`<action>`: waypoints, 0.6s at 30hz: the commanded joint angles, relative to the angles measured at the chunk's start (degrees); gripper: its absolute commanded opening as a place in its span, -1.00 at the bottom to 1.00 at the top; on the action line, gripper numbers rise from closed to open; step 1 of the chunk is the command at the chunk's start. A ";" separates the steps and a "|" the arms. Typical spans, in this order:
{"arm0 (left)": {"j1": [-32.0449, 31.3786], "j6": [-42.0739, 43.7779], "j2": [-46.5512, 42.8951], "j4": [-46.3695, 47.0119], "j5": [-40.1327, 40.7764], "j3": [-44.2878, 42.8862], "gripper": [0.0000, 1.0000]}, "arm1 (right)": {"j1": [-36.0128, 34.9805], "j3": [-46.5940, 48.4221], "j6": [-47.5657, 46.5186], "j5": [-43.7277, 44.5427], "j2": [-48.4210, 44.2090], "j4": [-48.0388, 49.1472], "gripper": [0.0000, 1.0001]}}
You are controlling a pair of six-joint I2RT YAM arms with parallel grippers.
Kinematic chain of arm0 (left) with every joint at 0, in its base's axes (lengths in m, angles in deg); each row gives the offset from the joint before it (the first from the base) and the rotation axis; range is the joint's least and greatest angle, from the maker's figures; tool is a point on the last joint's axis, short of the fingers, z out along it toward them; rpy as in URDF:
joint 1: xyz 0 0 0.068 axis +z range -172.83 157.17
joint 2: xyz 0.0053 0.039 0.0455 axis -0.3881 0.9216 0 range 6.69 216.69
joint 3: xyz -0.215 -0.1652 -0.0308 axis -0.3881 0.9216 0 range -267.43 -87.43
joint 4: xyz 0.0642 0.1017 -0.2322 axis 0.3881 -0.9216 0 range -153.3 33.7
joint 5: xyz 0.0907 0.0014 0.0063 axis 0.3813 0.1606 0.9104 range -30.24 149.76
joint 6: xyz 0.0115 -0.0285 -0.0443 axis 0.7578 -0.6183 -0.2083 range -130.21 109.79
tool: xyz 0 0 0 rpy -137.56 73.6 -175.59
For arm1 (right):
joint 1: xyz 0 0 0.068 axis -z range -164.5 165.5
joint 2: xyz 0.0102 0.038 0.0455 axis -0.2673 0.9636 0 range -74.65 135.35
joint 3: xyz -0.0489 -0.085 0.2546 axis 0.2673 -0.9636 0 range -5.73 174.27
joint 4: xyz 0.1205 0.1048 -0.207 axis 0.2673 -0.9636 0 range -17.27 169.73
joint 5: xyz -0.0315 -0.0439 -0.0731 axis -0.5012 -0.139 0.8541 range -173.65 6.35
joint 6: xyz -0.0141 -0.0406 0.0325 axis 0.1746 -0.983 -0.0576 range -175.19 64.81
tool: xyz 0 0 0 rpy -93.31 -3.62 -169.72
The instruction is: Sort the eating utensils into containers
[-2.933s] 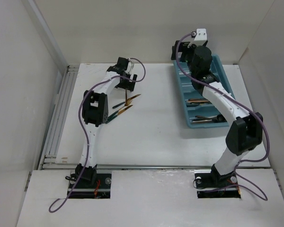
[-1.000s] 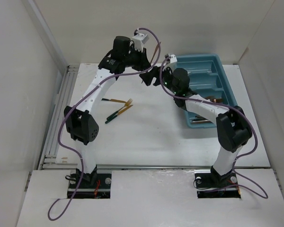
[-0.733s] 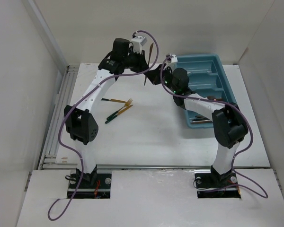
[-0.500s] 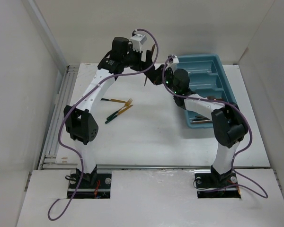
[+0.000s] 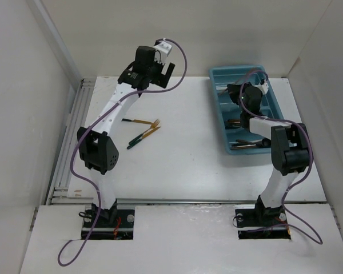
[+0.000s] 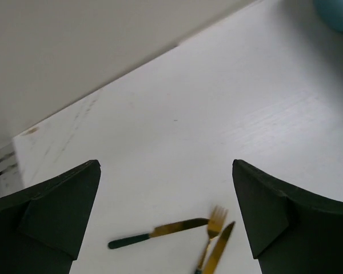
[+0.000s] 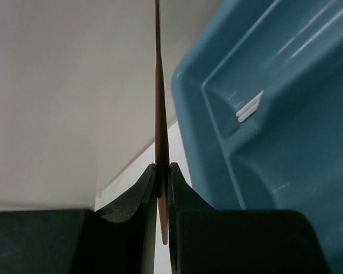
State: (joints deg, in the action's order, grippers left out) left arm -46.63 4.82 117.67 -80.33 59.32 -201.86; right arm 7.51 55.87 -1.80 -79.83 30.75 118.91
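Observation:
My right gripper (image 7: 161,171) is shut on a thin copper utensil (image 7: 159,108), seen edge-on and sticking up between the jaws. In the top view the right gripper (image 5: 233,91) hovers over the far left part of the teal tray (image 5: 220,117), whose wall (image 7: 263,114) fills the right of the right wrist view. My left gripper (image 5: 167,71) is raised high and open with nothing in it. Below the left gripper (image 6: 166,165) lie a green-handled knife (image 6: 160,233), a gold fork (image 6: 212,228) and a second knife (image 6: 217,257), also seen on the table (image 5: 138,121).
Copper utensils (image 5: 240,121) and dark-handled ones (image 5: 248,142) lie in the tray's near compartments. White walls close in the table at the back and both sides. A metal rail (image 5: 74,137) runs along the left edge.
The copper utensil passed from the left gripper to the right one. The left gripper opened and stayed high; the right gripper shut on the utensil and swung right, over the tray.

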 commanded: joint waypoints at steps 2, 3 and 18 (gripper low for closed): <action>2.95 3.24 -0.32 3.74 8.92 1.31 1.00 | 0.69 0.80 11.11 5.77 1.28 -1.03 -1.00; 2.96 5.26 -0.32 2.77 6.54 1.93 0.87 | 1.39 1.32 12.17 5.77 1.99 -1.03 -1.00; 8.41 19.53 0.20 -5.05 2.21 13.09 0.61 | 1.92 5.38 -0.83 5.23 -1.24 -9.65 0.40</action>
State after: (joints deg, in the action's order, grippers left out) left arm -38.41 25.10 119.18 -84.59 63.14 -187.63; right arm 9.13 59.63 3.01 -75.48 35.13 110.80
